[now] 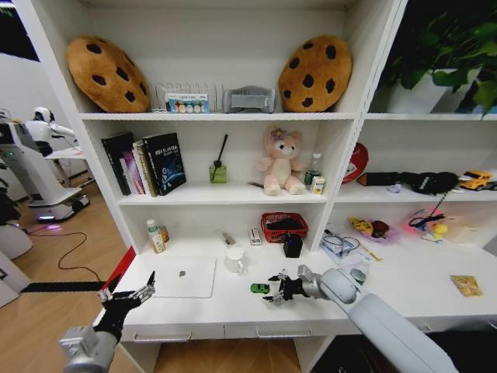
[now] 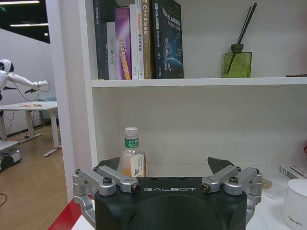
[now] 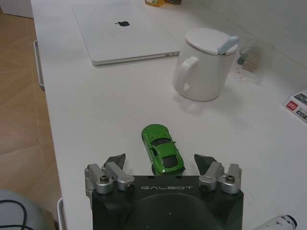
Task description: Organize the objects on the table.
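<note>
A small green toy car (image 3: pixel 163 148) with black windows lies on the white table (image 1: pixel 217 311), its rear between the spread fingers of my open right gripper (image 3: pixel 163 160). In the head view the car (image 1: pixel 260 288) sits just left of that gripper (image 1: pixel 278 289), near the front edge. The shut silver laptop (image 1: pixel 182 276) lies flat to the car's left, seen closer as the laptop (image 3: pixel 124 31). A flat yellow packet (image 1: pixel 466 285) rests at the far right. My left gripper (image 1: pixel 128 295) hovers open and empty off the table's left front corner, facing the shelves (image 2: pixel 163 165).
A white lidded mug (image 3: pixel 206 64) stands just behind the car. A drink bottle (image 2: pixel 131 153) stands at the back left, and a red basket (image 1: pixel 283 226) and a black cup (image 1: pixel 293 245) at the back. Shelves above hold books, a plush bear and cookie cushions.
</note>
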{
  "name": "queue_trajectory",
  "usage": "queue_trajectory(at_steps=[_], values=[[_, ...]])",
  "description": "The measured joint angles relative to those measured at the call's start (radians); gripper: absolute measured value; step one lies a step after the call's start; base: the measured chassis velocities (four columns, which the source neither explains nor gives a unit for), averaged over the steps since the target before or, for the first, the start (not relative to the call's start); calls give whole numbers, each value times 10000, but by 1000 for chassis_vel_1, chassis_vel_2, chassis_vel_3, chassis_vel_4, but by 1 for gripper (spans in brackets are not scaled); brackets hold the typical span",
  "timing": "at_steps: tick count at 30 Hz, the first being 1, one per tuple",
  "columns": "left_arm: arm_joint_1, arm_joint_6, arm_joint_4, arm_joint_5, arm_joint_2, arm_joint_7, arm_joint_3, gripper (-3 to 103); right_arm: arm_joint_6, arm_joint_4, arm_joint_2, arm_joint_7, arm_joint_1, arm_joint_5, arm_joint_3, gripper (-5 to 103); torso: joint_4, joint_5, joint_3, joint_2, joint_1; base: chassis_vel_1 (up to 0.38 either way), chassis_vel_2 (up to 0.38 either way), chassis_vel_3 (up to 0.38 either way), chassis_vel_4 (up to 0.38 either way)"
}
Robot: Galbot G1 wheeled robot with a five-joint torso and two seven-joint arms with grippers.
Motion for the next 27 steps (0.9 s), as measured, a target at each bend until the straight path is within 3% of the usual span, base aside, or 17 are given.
queue_trajectory(at_steps=[9, 14, 25, 27], values=[[0, 0, 0, 0, 0, 0, 0, 100, -138, -218, 284, 263, 280, -16, -353, 82, 0, 1, 0, 0, 0, 0, 0, 0, 0], [0, 0, 0, 0, 0, 0, 0, 100, -219, -398, 337, 291, 636, 1, -597, 73, 1, 0, 0, 0, 0, 0, 0, 0, 0], [0, 0, 0, 0, 0, 0, 0, 100, -324, -556, 384, 330, 928, 66, -911, 71, 1, 0, 0, 0, 0, 0, 0, 0, 0], [0, 0, 0, 0, 0, 0, 0, 100, -354, -626, 433, 362, 929, 120, -950, 65, 0, 1, 0, 0, 0, 0, 0, 0, 0]])
